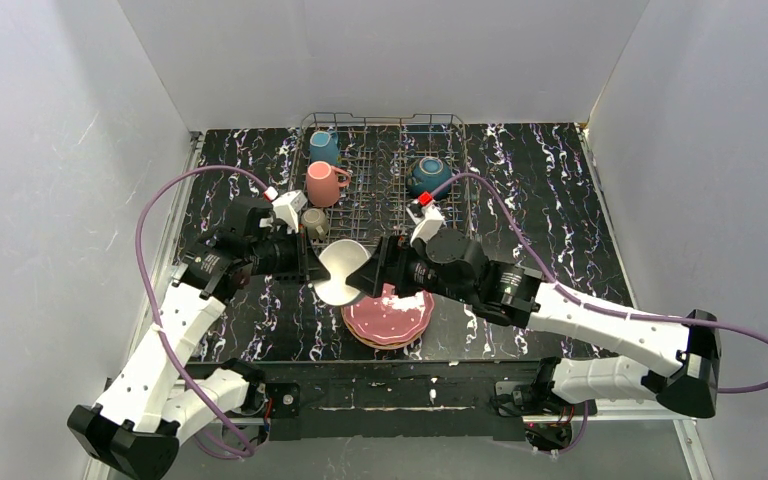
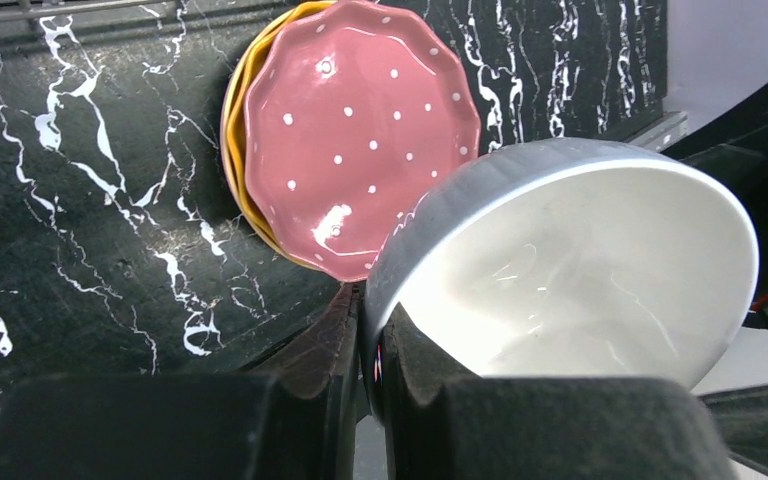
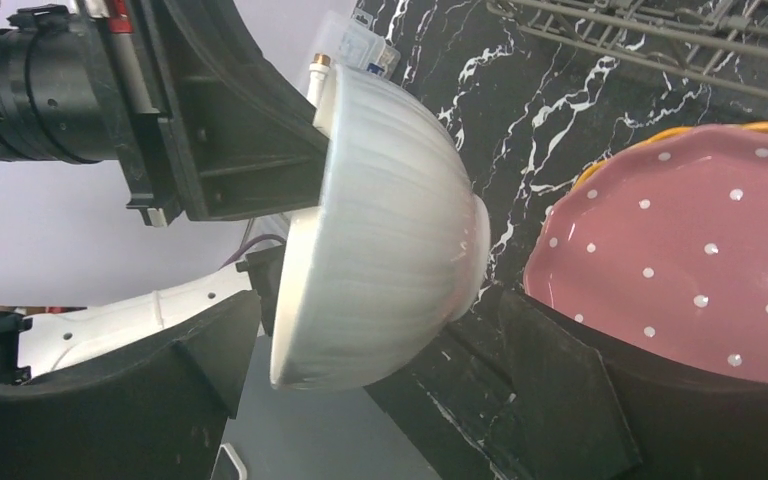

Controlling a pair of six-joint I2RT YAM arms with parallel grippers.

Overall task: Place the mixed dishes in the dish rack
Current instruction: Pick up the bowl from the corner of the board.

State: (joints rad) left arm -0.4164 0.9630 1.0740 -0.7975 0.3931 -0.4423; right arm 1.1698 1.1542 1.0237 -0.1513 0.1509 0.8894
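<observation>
Top external: shows left gripper (image 1: 312, 268) clamped tight on the rim of the white bowl (image 1: 341, 270), held tilted between dish rack (image 1: 384, 121) and pink plate (image 1: 388, 315). Finds right gripper (image 1: 370, 272) spread wide on either side of the bowl; cannot tell whether touching. Hides nearly all of the orange plate (image 2: 232, 120) under the pink one. Crops the rack to bare wires in right wrist view.

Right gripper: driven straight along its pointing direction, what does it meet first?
The white bowl, clamped at its rim by the left gripper. It sits in line between the right gripper's open fingers. Depth is unclear, but contact looks close.
</observation>
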